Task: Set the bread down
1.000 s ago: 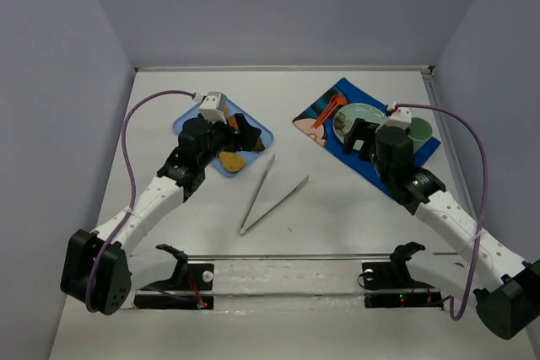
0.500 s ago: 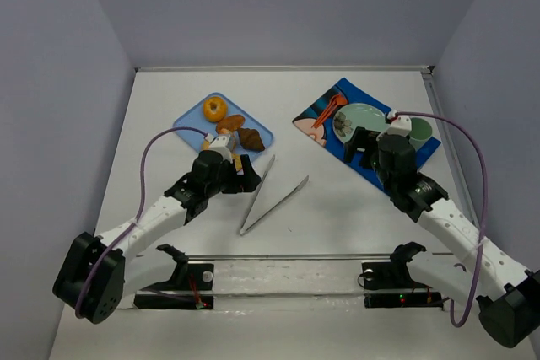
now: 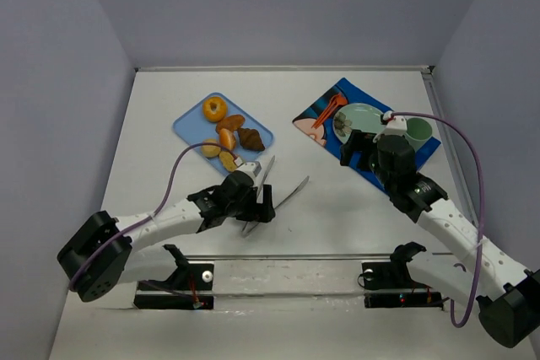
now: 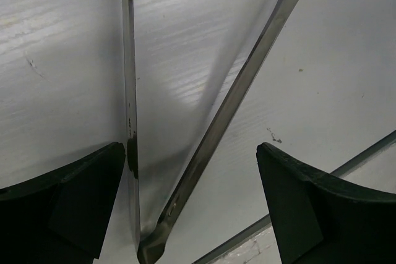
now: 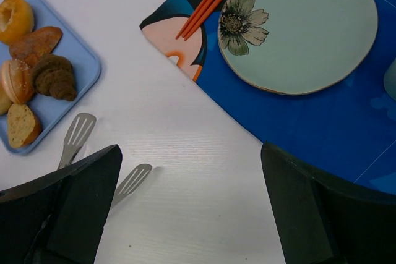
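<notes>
The bread (image 3: 226, 138) lies in the blue tray (image 3: 189, 124) on the left of the desk (image 3: 337, 208), no piece lifted. The left pincer (image 4: 189, 205) has left the tray and come down over the tongs (image 4: 236, 91), jaws spread on both sides of their hinge end, not yet closed. We judge it takes the tool first. The right pincer (image 5: 192, 214) hangs spread near the plate (image 5: 309, 35).

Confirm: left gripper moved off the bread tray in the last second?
Yes. The left gripper has come down and right in the top view, off the blue tray, and hangs open over the hinge end of the tongs.
</notes>
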Motion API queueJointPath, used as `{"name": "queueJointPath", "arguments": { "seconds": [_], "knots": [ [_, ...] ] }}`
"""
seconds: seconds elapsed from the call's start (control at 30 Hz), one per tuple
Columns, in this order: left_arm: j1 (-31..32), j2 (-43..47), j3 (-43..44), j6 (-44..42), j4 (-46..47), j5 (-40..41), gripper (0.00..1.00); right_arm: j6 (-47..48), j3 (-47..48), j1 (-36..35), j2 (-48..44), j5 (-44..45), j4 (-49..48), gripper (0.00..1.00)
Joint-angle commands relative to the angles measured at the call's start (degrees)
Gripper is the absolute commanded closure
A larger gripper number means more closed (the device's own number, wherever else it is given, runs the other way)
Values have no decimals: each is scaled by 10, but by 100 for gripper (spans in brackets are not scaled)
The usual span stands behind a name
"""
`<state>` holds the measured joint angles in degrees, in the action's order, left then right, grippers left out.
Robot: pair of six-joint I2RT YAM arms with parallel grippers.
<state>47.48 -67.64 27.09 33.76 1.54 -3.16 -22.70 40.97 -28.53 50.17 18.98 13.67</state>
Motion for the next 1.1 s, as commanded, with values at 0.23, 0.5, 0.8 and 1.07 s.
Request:
{"name": "queueJointPath", "arguments": {
  "seconds": [0.23, 0.5, 0.8, 1.07],
  "knots": [
    [85, -50, 57, -9, -74, 84, 1, 13, -3, -2, -3, -21, -16, 0],
    [95, -162, 136, 11, -120, 208, 1, 14, -5, -2, -12, -20, -16, 0],
    [97, -282, 207, -11, -152, 231, 1, 19, -9, -2, -34, -16, -14, 0],
    [123, -243, 188, -11, -153, 187, 56, 16, -12, -2, -46, -4, -13, 0]
  ]
}}
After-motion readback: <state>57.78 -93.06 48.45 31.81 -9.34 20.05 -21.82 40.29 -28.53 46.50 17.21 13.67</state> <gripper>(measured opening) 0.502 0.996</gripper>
